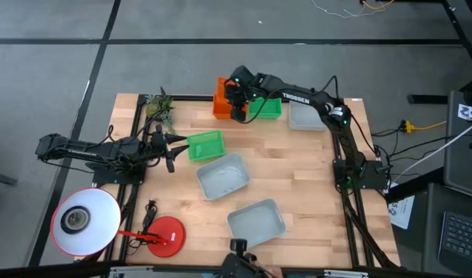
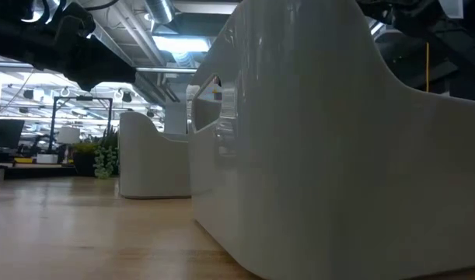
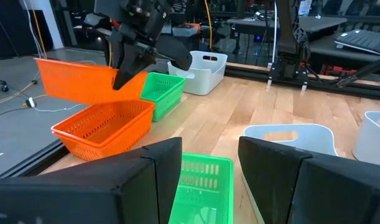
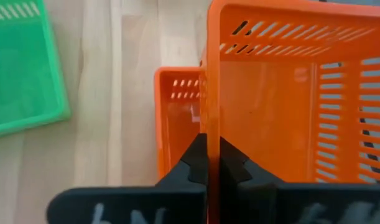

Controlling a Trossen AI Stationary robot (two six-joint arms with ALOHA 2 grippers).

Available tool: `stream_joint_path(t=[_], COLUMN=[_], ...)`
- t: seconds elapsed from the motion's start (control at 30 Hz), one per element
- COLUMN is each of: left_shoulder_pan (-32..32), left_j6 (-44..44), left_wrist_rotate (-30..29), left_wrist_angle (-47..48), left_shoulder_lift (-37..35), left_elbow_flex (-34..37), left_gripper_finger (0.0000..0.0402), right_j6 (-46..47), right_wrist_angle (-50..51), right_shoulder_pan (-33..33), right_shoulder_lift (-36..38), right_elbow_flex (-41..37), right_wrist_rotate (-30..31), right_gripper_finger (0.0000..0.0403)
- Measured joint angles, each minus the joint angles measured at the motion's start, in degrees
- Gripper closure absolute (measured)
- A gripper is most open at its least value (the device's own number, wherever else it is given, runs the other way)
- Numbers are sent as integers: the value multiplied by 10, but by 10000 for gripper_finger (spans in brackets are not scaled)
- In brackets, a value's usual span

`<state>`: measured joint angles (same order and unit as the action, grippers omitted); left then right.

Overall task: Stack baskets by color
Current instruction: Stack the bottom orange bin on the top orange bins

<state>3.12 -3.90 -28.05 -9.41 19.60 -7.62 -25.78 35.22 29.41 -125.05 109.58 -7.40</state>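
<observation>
Grey basket (image 2: 330,148) fills low view, nearest. Left gripper (image 3: 208,180) part open, empty, green basket (image 3: 202,186) just ahead between fingers. Farther: right gripper (image 4: 208,165) pinching wall of orange basket (image 4: 289,93), held tilted directly above second orange basket (image 3: 106,127) on table; long axes roughly aligned. Green basket (image 3: 162,92) touches beside it, may crowd descent. Right arm nearer stack.

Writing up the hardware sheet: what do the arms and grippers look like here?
Both arms are dark, slim and jointed. The right arm bears white lettering along one link and green lights near its joints. The left gripper has broad, flat black fingers; the right gripper has black fingers with stepped tips and pale markings on its body.
</observation>
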Motion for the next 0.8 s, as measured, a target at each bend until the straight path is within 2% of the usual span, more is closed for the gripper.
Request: stream_joint_path(t=[0.43, 0.8], left_shoulder_pan=[0, 0], left_j6=[0, -1], left_wrist_rotate=[0, 0], left_wrist_angle=[0, 0], left_shoulder_lift=[0, 0], left_elbow_flex=[0, 0], left_gripper_finger=[249, 249], right_j6=[30, 30], right_wrist_angle=[4, 4], right_shoulder_pan=[-1, -1], right_shoulder_lift=[0, 0], right_elbow_flex=[-11, -11], right_wrist_rotate=[-2, -2], right_gripper_finger=[399, 320])
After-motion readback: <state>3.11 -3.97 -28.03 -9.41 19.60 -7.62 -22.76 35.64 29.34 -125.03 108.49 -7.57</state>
